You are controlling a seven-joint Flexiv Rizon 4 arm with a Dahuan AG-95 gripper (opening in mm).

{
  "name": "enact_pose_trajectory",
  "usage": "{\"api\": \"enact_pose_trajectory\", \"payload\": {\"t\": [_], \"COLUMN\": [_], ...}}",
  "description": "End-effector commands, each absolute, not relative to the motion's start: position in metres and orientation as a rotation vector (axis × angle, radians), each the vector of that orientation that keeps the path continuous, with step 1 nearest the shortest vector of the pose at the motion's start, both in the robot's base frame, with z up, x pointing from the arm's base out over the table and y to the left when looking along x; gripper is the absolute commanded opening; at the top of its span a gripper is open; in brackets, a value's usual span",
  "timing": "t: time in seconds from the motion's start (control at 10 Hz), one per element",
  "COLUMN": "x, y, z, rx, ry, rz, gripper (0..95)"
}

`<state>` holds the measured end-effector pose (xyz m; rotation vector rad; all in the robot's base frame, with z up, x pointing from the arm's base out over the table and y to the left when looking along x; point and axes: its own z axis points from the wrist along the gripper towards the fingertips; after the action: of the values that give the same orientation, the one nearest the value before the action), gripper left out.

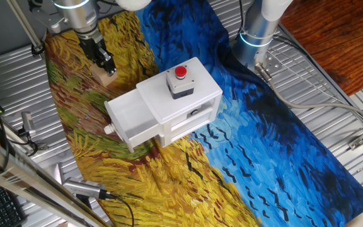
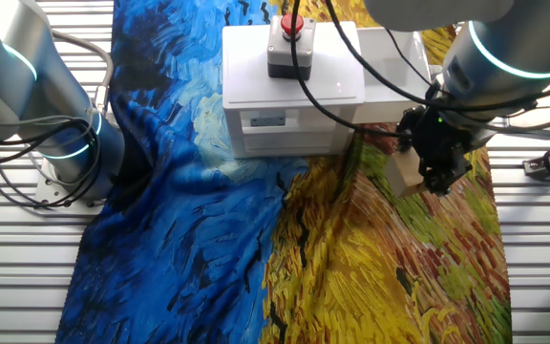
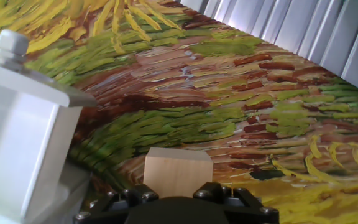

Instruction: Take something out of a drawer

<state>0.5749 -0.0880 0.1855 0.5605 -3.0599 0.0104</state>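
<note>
One fixed view shows the tool (image 1: 106,65) gripping the wooden block (image 1: 105,75) beside the pulled-out drawer (image 1: 133,117). Other fixed view: block (image 2: 406,172) over the painted cloth (image 2: 370,258) (no readable writing). Hand view: block (image 3: 177,172) clamped.
</note>
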Motion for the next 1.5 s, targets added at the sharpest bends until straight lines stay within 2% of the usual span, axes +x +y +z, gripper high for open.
{"api": "enact_pose_trajectory", "payload": {"t": [0.1, 0.7, 1.1, 1.5], "x": [0.574, 0.586, 0.585, 0.584], "y": [-0.088, -0.113, -0.111, -0.111], "z": [0.185, 0.157, 0.126, 0.122], "rx": [0.434, 0.439, 0.447, 0.523], "ry": [-3.084, -3.098, -3.124, -3.099], "rz": [0.037, -0.001, 0.001, 0.005], "gripper": [0.0, 0.0, 0.0, 0.0]}}
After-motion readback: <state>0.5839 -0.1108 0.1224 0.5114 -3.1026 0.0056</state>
